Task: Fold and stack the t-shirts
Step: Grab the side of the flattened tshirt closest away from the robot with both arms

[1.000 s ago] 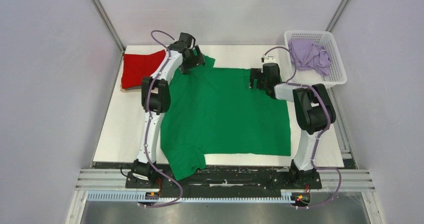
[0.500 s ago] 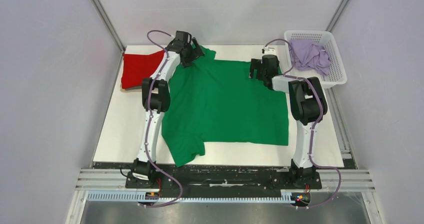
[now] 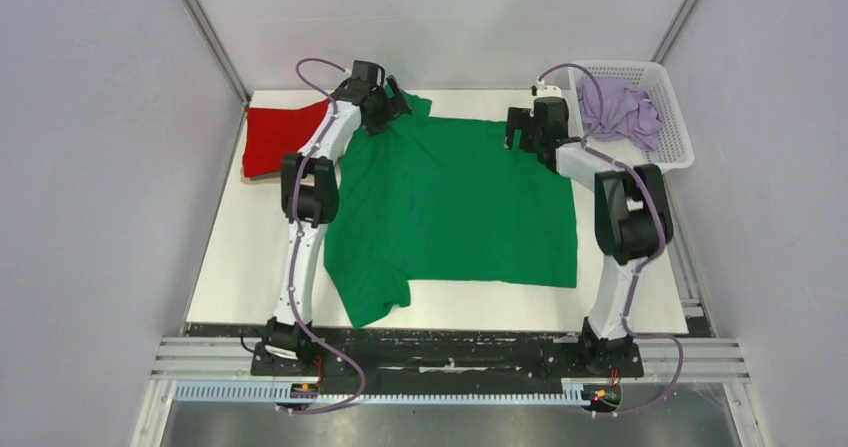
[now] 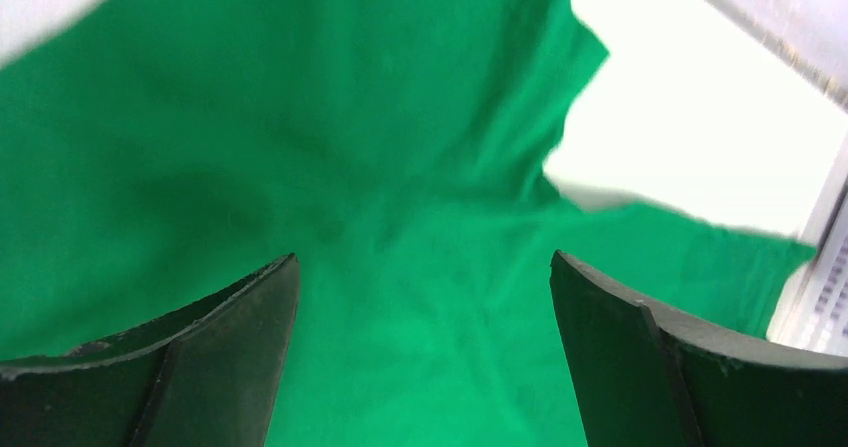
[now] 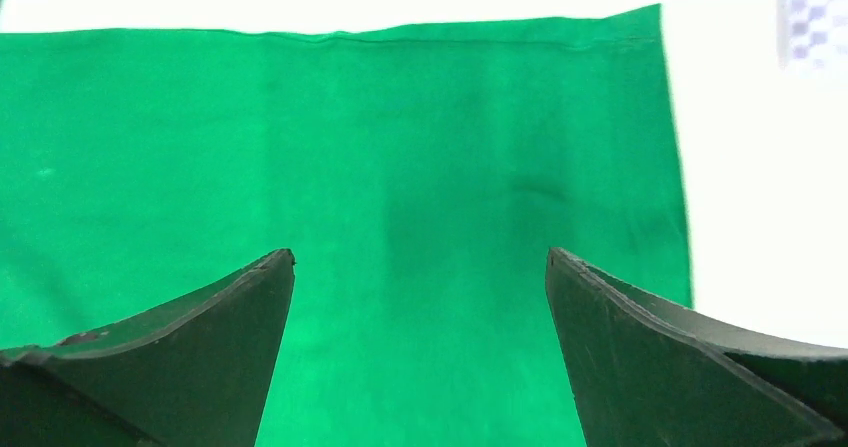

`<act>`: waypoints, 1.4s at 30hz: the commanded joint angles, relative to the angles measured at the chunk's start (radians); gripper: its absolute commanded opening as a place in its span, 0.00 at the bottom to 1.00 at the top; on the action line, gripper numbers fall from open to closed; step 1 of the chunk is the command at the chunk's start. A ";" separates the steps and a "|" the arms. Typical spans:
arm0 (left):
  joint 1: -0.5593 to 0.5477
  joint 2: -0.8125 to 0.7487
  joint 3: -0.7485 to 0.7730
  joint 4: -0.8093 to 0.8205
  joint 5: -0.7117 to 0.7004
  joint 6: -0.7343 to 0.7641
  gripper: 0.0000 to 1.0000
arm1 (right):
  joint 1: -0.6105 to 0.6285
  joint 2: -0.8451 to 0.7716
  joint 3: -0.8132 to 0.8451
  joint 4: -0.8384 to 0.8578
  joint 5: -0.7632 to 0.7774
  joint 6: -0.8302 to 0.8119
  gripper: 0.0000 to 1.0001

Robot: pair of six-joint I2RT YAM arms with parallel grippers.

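red t-shirt (image 3: 272,137): lying flat at the table's (image 3: 240,267) far left corner, partly behind your left arm.
left gripper (image 3: 385,112): jaws standing wide, gripping nothing. You're hovering it over the green t-shirt's (image 3: 460,207) far left sleeve, and cloth is filling the wrist view under the gripper (image 4: 420,267).
green t-shirt: lying spread across the table's middle. Long axis is running left to right, with both sleeves at the left end and the straight hem facing the right edge.
right gripper (image 3: 520,132): jaws wide, nothing in them. You're holding it over the shirt's far right corner. In the wrist view the gripper (image 5: 420,257) is looking onto flat cloth (image 5: 400,147), with the corner lying ahead and to the right.
lilac t-shirt (image 3: 620,112): sitting bunched in the white basket (image 3: 682,142) at the far right corner.
key relation: each arm is sitting nearest its own far corner, and both grippers are lifting away from the far edge, leaving the shirt spread out.
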 commanded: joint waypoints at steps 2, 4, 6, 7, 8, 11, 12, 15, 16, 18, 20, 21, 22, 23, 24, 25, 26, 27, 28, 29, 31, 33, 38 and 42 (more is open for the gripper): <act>-0.092 -0.386 -0.234 -0.043 -0.063 0.120 1.00 | 0.016 -0.366 -0.195 -0.020 -0.022 0.004 0.98; -0.142 -0.518 -0.370 -0.053 -0.194 0.122 1.00 | 0.028 -0.479 -0.319 -0.017 -0.048 0.033 0.98; -0.192 -0.654 -0.491 -0.055 -0.283 0.119 1.00 | 0.054 -0.592 -0.440 0.000 -0.062 0.045 0.98; -0.220 -0.709 -0.567 -0.056 -0.309 0.110 1.00 | 0.068 -0.640 -0.489 0.002 -0.051 0.050 0.98; -0.241 -0.773 -0.632 -0.056 -0.338 0.101 1.00 | 0.086 -0.698 -0.541 -0.001 -0.035 0.051 0.98; -0.324 -0.946 -0.878 -0.054 -0.448 0.053 1.00 | 0.107 -0.864 -0.707 0.006 -0.018 0.079 0.98; -0.352 -1.007 -0.952 -0.058 -0.490 0.035 1.00 | 0.107 -0.916 -0.760 0.021 -0.011 0.091 0.98; -0.404 -1.182 -1.183 -0.109 -0.502 -0.034 1.00 | 0.101 -1.076 -0.925 0.105 -0.028 0.147 0.98; -0.421 -1.234 -1.263 -0.127 -0.504 -0.063 1.00 | 0.100 -1.124 -0.976 0.126 -0.023 0.171 0.98; -0.447 -1.359 -1.400 -0.177 -0.507 -0.132 1.00 | 0.099 -1.198 -1.056 0.174 0.013 0.239 0.98; -0.475 -1.469 -1.521 -0.241 -0.497 -0.219 1.00 | 0.099 -1.254 -1.121 0.209 0.040 0.262 0.98; -0.488 -1.521 -1.583 -0.260 -0.478 -0.260 1.00 | 0.099 -1.277 -1.139 0.209 0.059 0.266 0.98; -0.501 -1.563 -1.633 -0.291 -0.460 -0.304 1.00 | 0.099 -1.290 -1.149 0.191 0.077 0.270 0.98; -0.509 -1.606 -1.689 -0.309 -0.436 -0.344 1.00 | 0.099 -1.301 -1.154 0.165 0.091 0.275 0.98; -0.518 -1.641 -1.732 -0.325 -0.404 -0.374 1.00 | 0.099 -1.305 -1.155 0.142 0.096 0.276 0.98; -0.525 -1.679 -1.775 -0.347 -0.383 -0.404 1.00 | 0.100 -1.307 -1.149 0.112 0.104 0.272 0.98; -0.529 -1.708 -1.809 -0.371 -0.365 -0.429 1.00 | 0.099 -1.303 -1.140 0.085 0.118 0.270 0.98; -0.531 -1.739 -1.829 -0.407 -0.351 -0.448 1.00 | 0.099 -1.298 -1.126 0.053 0.136 0.267 0.98; -0.532 -1.771 -1.848 -0.439 -0.343 -0.465 1.00 | 0.099 -1.293 -1.113 0.026 0.146 0.261 0.98; -0.533 -1.796 -1.862 -0.464 -0.338 -0.484 1.00 | 0.099 -1.283 -1.105 0.009 0.148 0.254 0.98; -0.534 -1.839 -1.897 -0.474 -0.304 -0.503 0.98 | 0.099 -1.267 -1.090 -0.012 0.146 0.240 0.98; -0.534 -1.866 -1.931 -0.461 -0.274 -0.522 0.94 | 0.098 -1.250 -1.085 -0.021 0.143 0.238 0.98; -0.535 -1.855 -1.994 -0.370 -0.219 -0.526 0.73 | 0.099 -1.226 -1.074 -0.033 0.139 0.235 0.98; -0.537 -1.805 -2.007 -0.357 -0.181 -0.509 0.61 | 0.099 -1.232 -1.077 -0.039 0.156 0.234 0.98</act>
